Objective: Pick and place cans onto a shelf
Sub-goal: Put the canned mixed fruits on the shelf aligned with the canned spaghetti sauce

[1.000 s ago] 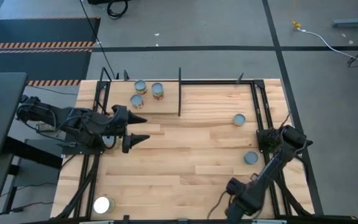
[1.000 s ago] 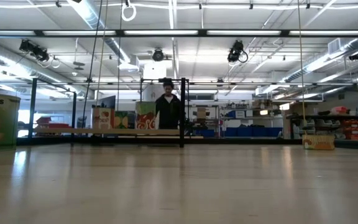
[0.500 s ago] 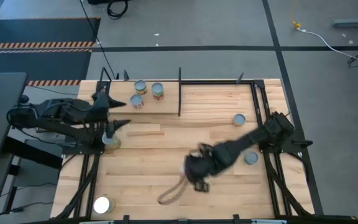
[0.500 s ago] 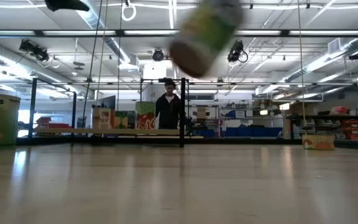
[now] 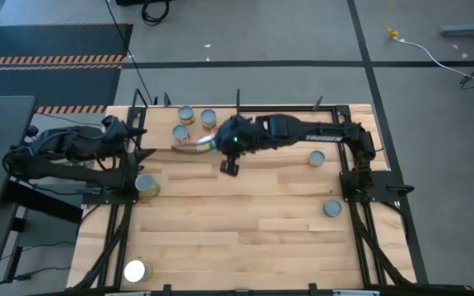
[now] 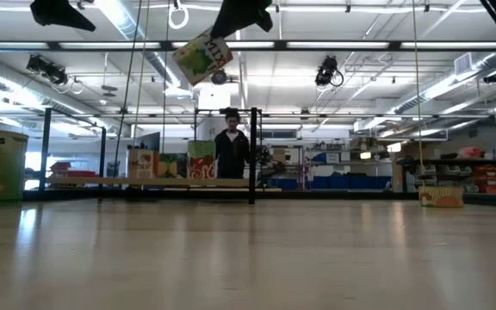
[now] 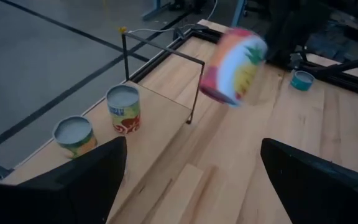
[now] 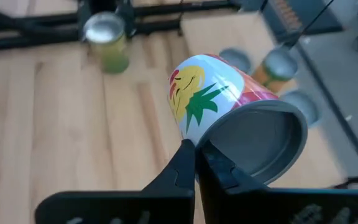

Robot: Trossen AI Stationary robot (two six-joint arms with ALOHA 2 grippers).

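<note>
Pineapple-label can (image 8: 229, 106) tilted, just beyond right arm's pressed-together fingers (image 8: 194, 163); left fingers (image 7: 98, 168) spread

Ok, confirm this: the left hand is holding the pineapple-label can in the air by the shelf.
Wrong hand. The right hand is holding the pineapple-label can in the air by the shelf; the high view shows its arm reaching across, while the left hand waits open at the table's left edge.
</note>
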